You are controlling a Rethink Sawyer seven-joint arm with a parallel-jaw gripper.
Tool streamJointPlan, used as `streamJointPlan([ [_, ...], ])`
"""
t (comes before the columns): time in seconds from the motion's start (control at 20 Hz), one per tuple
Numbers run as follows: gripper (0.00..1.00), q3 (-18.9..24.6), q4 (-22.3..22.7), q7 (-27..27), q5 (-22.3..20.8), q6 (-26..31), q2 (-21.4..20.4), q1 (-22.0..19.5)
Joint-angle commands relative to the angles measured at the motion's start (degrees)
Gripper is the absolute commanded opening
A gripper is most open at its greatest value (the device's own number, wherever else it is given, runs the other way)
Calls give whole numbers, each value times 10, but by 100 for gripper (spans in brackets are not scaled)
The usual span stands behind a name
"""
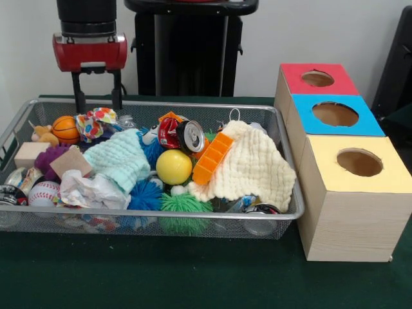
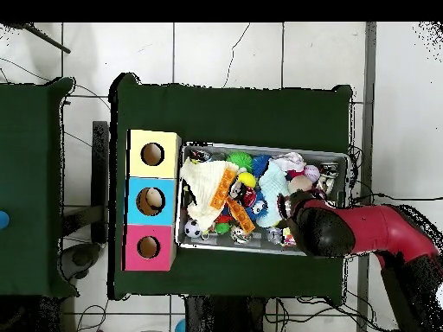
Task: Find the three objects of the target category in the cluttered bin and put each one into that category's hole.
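Wire mesh forms the bin (image 1: 283,168), packed with clutter: a cream cloth (image 1: 252,168) at 3 o'clock, a mint cloth (image 1: 120,161) left of centre, an orange block (image 1: 212,158) between them, a yellow ball (image 1: 174,167) at centre, a soda can (image 1: 181,134) at 12, and a small basketball (image 1: 65,129) at 10. Three boxes stand beside it, each with a round hole: yellow (image 1: 347,188), blue (image 1: 335,116), red (image 1: 317,79). The gripper (image 1: 97,93) hangs at 10 o'clock, fingers parted, holding nothing.

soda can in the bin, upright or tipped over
Tipped over. The soda can lies on its side atop the clutter, its silver top facing the front camera, between the yellow ball and the orange block.
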Motion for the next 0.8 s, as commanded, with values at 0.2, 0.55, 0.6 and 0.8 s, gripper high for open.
streamJointPlan([
  [0.2,100,-8,-23,-106,-102,-8,76,9],
  [0.55,100,-17,-7,-69,-139,-35,91,11],
  [0.6,100,-16,-7,-69,-140,-35,92,10],
  [0.8,100,0,-2,-89,-131,-21,96,-7],
])
